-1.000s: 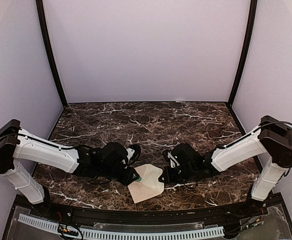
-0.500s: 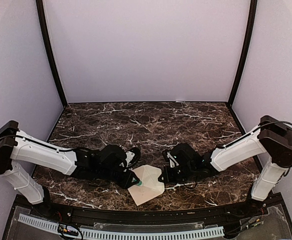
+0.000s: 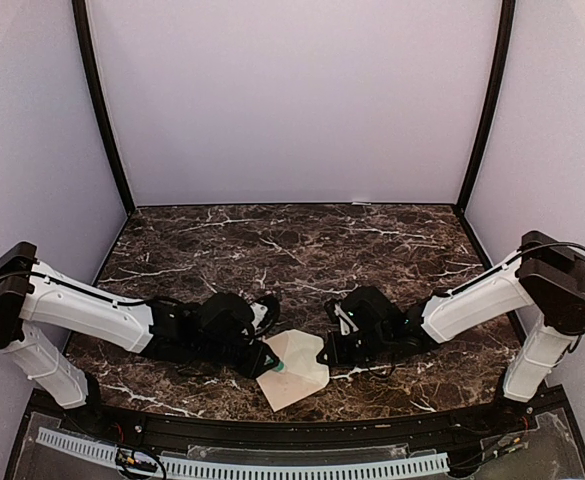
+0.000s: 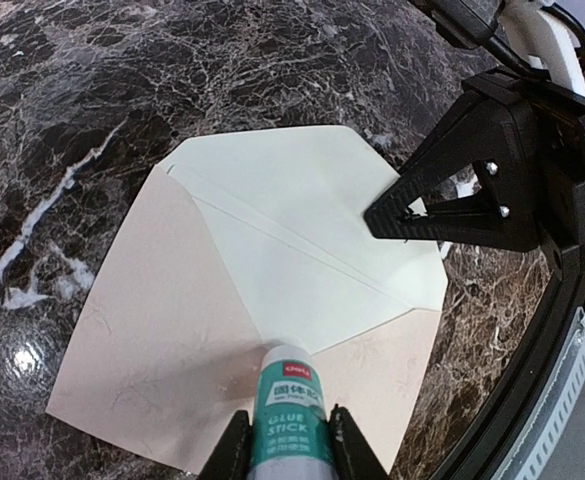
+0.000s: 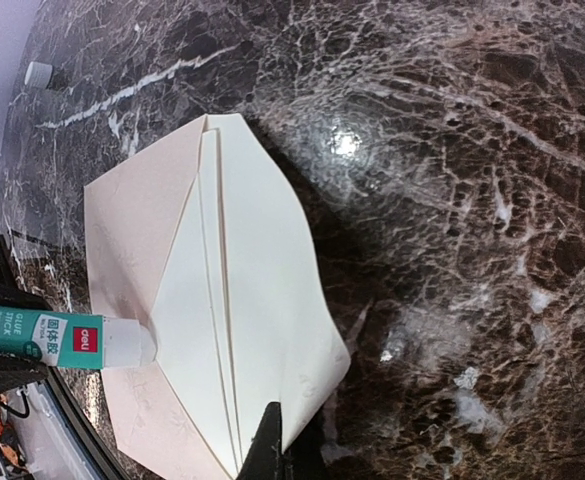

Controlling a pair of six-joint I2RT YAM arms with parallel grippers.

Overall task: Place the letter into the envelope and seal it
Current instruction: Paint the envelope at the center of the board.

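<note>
The cream envelope (image 3: 299,372) lies flat at the near middle of the marble table, its pointed flap (image 4: 302,210) open and showing a white inner face. My left gripper (image 4: 287,428) is shut on a green and white glue stick (image 4: 290,405). The stick's tip rests on the envelope (image 4: 162,330) just below the flap's point. My right gripper (image 5: 277,445) is shut on the flap's (image 5: 262,280) outer edge, with the paper caught between its black fingers. From the right wrist the glue stick (image 5: 52,335) shows at the left. The letter is not visible as a separate sheet.
A small white cap (image 5: 38,72) stands on the table beyond the envelope. The black rail (image 4: 562,330) of the table's near edge runs just in front of the envelope. Lilac walls close in the back and both sides.
The left gripper has drawn the glue stick slightly toward the near edge across the envelope. The right gripper holds its place on the flap.
</note>
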